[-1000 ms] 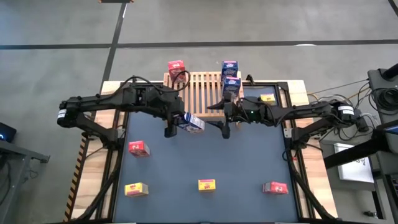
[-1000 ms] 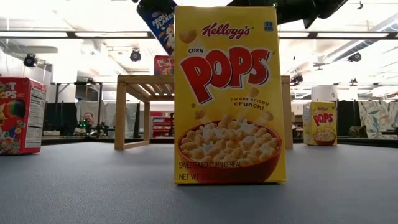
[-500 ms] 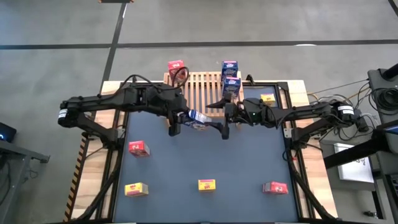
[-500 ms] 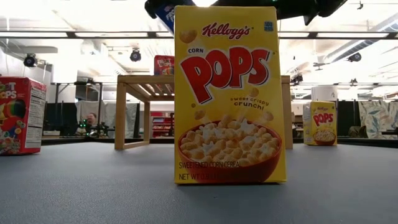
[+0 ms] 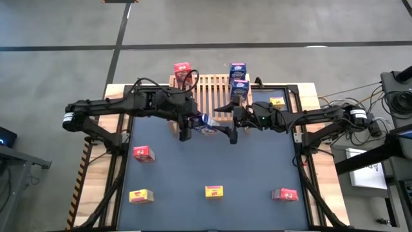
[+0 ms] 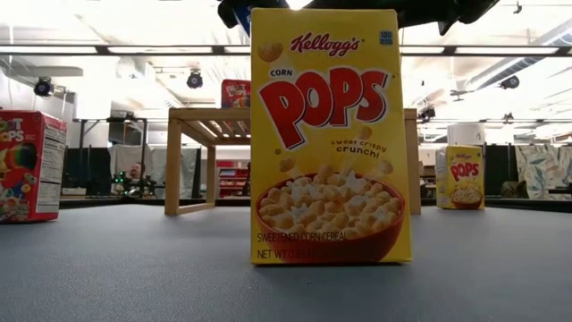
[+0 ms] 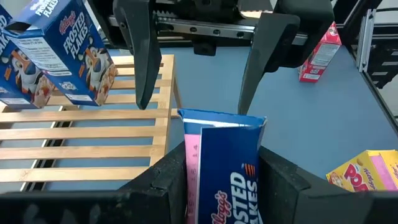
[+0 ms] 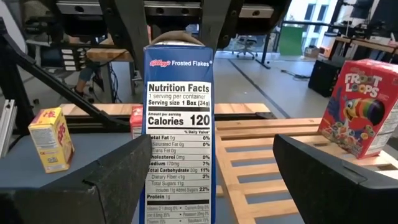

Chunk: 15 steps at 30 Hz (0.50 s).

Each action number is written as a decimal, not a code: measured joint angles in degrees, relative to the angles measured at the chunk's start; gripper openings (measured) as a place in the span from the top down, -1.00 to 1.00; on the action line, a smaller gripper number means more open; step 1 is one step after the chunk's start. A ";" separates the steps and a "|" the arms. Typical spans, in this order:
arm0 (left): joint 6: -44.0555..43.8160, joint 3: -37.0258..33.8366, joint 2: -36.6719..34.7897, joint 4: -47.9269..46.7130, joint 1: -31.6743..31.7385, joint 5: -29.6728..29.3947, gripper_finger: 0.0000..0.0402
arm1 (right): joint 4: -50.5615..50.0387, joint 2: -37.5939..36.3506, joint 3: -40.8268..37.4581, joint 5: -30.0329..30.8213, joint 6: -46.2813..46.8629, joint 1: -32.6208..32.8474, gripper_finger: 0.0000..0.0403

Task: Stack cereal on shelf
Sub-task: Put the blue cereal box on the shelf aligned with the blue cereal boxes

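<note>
Holding the small blue Frosted Flakes cereal box (image 7: 221, 168) clenched in my left pincer (image 5: 187, 131), just beside the slatted light-wood shelf (image 5: 212, 90); my right pincer (image 5: 233, 125) spreads wide around it, ready, I judge, to take it over

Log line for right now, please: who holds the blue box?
phase: handover | left gripper: shut on blue cereal box | right gripper: open around it, facing | shelf: two blue, one red box
</note>
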 joint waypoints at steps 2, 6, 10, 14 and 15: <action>-0.01 0.00 0.24 0.18 0.00 0.02 0.36 | -0.25 0.00 0.00 -0.11 0.20 0.17 -0.63; -0.02 0.00 0.61 0.16 -0.07 0.24 0.36 | -0.39 0.02 0.00 -0.11 0.20 0.99 -0.63; -0.02 0.00 0.61 0.22 -0.09 0.33 0.36 | -0.18 0.02 0.00 0.17 0.25 1.67 -0.64; -0.11 0.04 0.66 2.32 0.00 -0.38 0.36 | 0.63 0.11 0.00 -0.23 1.72 1.90 -0.64; -0.11 0.04 0.66 1.95 0.01 -0.43 0.36 | 0.64 0.13 0.00 -0.42 2.01 1.97 -0.64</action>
